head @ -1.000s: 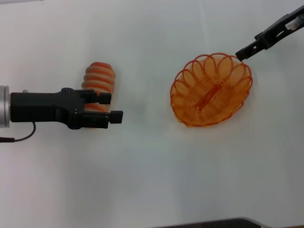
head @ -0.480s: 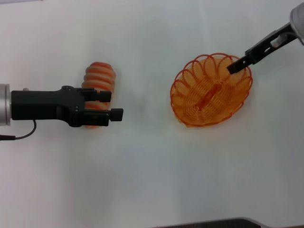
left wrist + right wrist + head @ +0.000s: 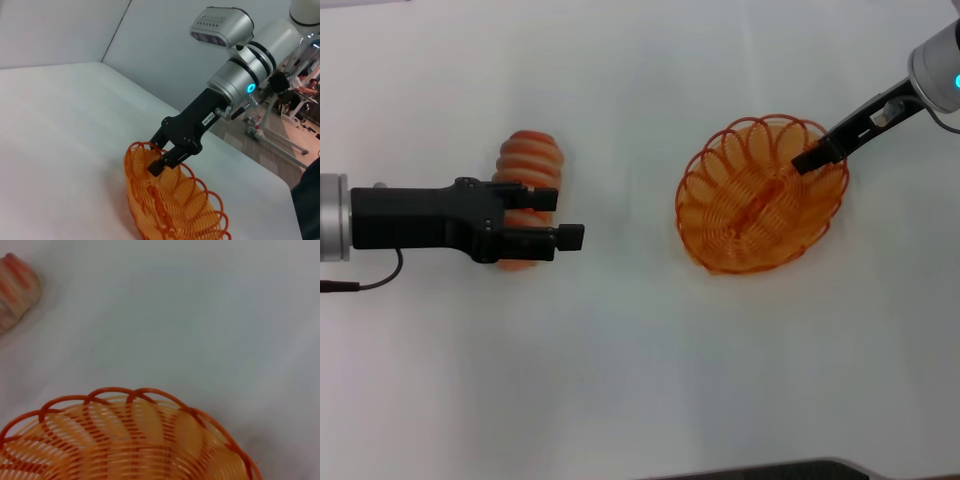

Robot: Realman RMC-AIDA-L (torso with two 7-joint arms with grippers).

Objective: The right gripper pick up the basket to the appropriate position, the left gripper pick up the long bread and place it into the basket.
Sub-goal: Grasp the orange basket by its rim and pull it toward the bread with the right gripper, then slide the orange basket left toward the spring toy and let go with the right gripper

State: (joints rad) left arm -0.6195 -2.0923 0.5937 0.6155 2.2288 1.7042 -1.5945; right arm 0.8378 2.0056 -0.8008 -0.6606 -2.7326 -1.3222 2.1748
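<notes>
The long bread point(image 3: 528, 156), pale with orange-red stripes, lies at the left of the white table; one end shows in the right wrist view point(image 3: 15, 287). My left gripper point(image 3: 568, 218) hovers over its near end, open and empty, fingertips reaching past the loaf toward the table's middle. The orange wire basket point(image 3: 720, 190) sits at the right and also shows in the left wrist view point(image 3: 165, 205) and the right wrist view point(image 3: 125, 440). My right gripper point(image 3: 810, 158) is down at its far right rim. In the left wrist view the right gripper point(image 3: 157, 156) is open, one finger outside the rim and one inside.
The white table point(image 3: 640, 350) carries nothing else between the bread and the basket. A dark edge point(image 3: 770, 470) runs along the front. Beyond the table, the left wrist view shows a room with equipment point(image 3: 280, 135).
My right gripper has come down and to the left from beyond the basket onto its rim. The basket has shifted slightly left. My left gripper has edged a little to the right.
</notes>
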